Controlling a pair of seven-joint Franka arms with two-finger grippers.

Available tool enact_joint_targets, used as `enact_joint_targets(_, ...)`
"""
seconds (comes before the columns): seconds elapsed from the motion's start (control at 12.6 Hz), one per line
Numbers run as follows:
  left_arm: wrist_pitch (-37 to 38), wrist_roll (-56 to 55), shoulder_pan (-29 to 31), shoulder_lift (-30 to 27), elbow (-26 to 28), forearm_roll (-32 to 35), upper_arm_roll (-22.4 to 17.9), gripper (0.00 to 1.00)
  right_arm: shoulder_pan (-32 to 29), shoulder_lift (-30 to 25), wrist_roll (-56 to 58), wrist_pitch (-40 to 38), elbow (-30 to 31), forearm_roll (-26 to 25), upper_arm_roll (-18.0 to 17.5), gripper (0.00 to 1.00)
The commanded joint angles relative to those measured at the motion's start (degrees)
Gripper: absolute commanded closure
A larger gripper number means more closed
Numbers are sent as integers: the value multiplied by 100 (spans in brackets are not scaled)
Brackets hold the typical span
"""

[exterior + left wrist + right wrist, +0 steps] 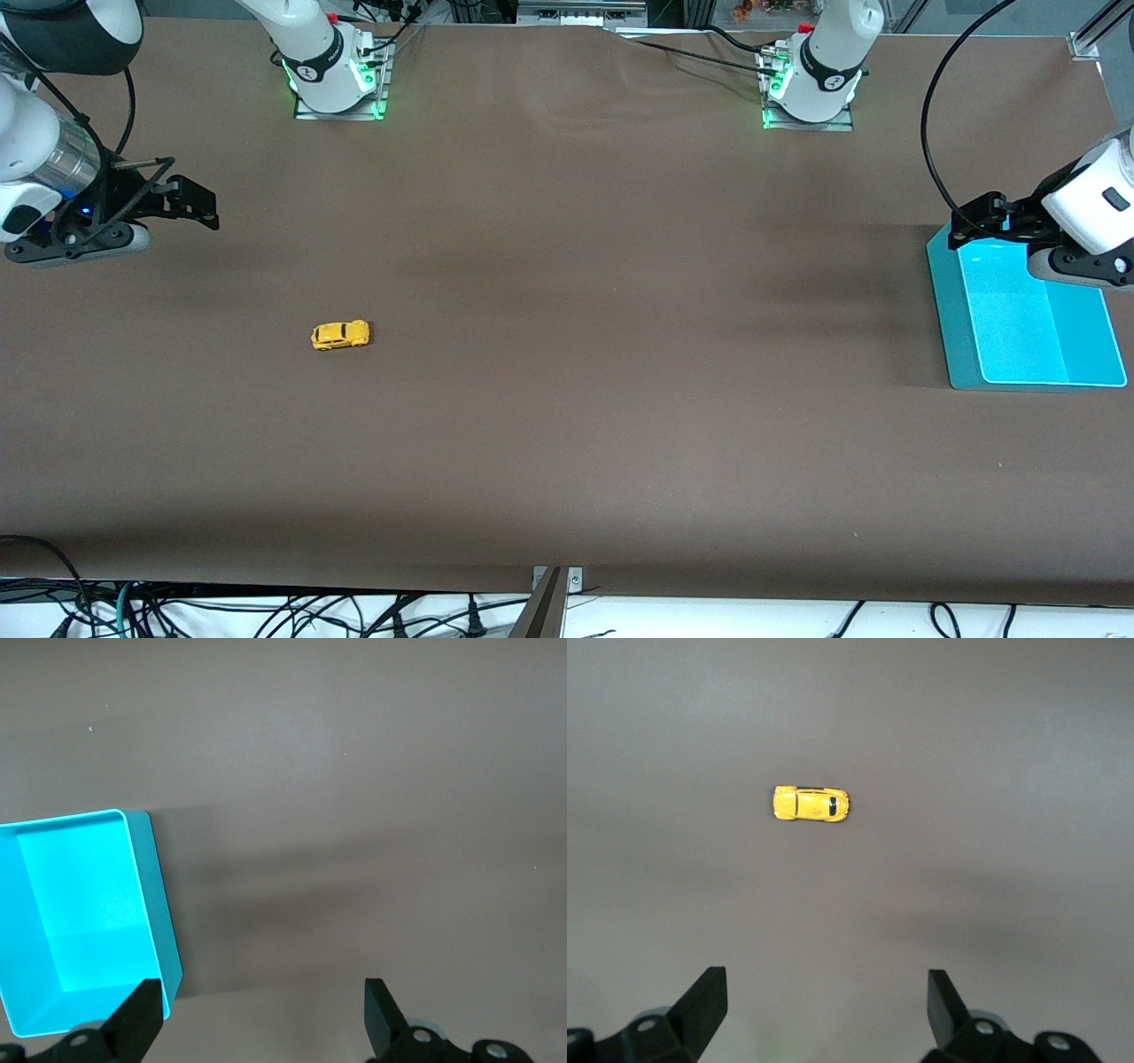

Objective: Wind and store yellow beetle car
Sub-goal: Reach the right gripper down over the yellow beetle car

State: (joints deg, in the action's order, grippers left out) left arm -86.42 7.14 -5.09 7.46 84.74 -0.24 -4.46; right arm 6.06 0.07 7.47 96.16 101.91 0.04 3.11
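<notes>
The yellow beetle car (340,334) stands on its wheels on the brown table, toward the right arm's end; it also shows in the right wrist view (811,804). My right gripper (182,200) hangs open and empty above the table at the right arm's end, well apart from the car; its jaws stand wide in its wrist view (825,997). My left gripper (983,217) is open and empty over the edge of a cyan tray (961,332) at the left arm's end; the tray (164,921) lies beside one finger in the left wrist view (262,1005).
The brown table cover (576,266) spreads between the car and the tray. The two arm bases (335,75) stand along the edge farthest from the front camera. Cables hang under the edge nearest that camera.
</notes>
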Motion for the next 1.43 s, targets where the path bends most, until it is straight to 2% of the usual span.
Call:
enact_joint_targets(0.0, 29, 24, -1, 80, -168, -37, -3, 0, -9, 2, 201, 218, 485, 5, -47, 0)
enact_joint_targets(0.24, 29, 24, -1, 72, -168, -37, -3, 0, -9, 247, 1288, 587, 847, -12, -152, 0)
enact_joint_targets(0.48, 29, 24, -1, 72, -168, -37, -3, 0, -9, 529, 2351, 1412, 1382, -13, -232, 0)
enact_joint_targets(0.64, 29, 24, -1, 72, -168, -37, -3, 0, -26, 774, 3361, 2088, 1690, -12, -433, 0)
enact_joint_targets(1.11, 29, 24, -1, 81, -168, -37, -3, 0, -193, 1680, 6885, 3793, 1805, -21, -821, 0)
enact_joint_targets(1.35, 29, 24, -1, 80, -168, -37, -3, 0, -307, 2154, 7626, 4445, 1850, -12, -891, 0)
